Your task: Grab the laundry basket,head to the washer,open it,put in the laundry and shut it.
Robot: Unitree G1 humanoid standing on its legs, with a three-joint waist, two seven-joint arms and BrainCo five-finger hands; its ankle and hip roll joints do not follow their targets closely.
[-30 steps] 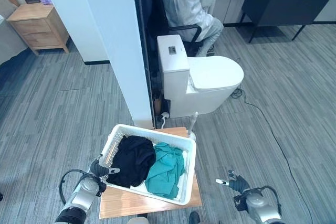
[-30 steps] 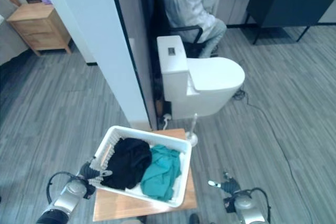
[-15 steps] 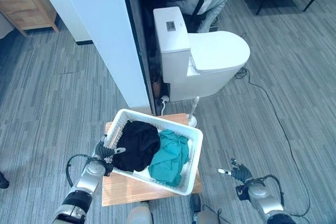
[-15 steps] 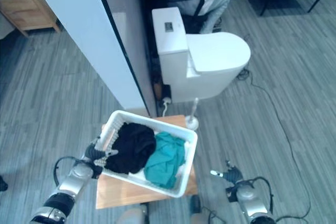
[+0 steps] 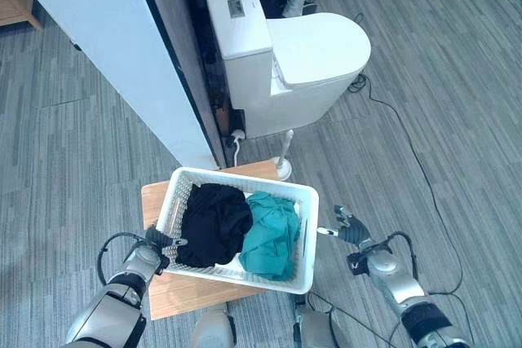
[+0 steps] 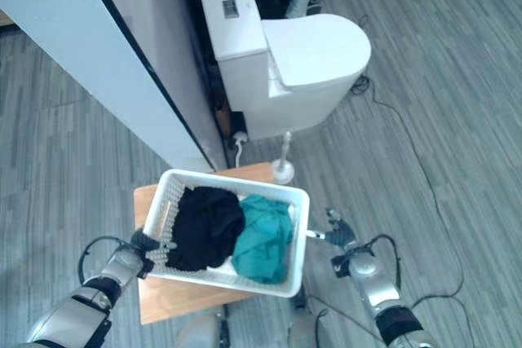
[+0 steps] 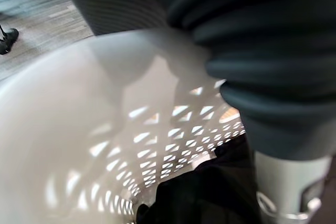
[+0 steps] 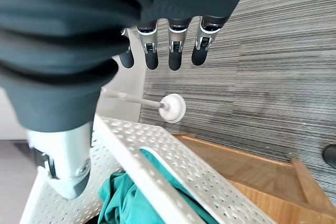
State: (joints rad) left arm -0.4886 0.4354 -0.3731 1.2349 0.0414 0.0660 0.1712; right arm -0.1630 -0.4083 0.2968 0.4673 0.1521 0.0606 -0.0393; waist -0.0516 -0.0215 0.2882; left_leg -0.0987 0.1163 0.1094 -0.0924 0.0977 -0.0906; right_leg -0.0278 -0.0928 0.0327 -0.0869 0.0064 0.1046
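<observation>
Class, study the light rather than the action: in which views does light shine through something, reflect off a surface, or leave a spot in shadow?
Left wrist view: light comes through the holes of the laundry basket wall as bright spots, with the black garment dark below. Right eye view: a pale reflection lies on the glossy grey partition. Left eye view: the gap between the partition and the toilet sits in deep shadow.

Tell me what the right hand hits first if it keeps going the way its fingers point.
Probably the right-hand rim of the laundry basket. The right hand has straight fingers aimed at that side and sits just clear of it, though its height relative to the rim is unclear.
</observation>
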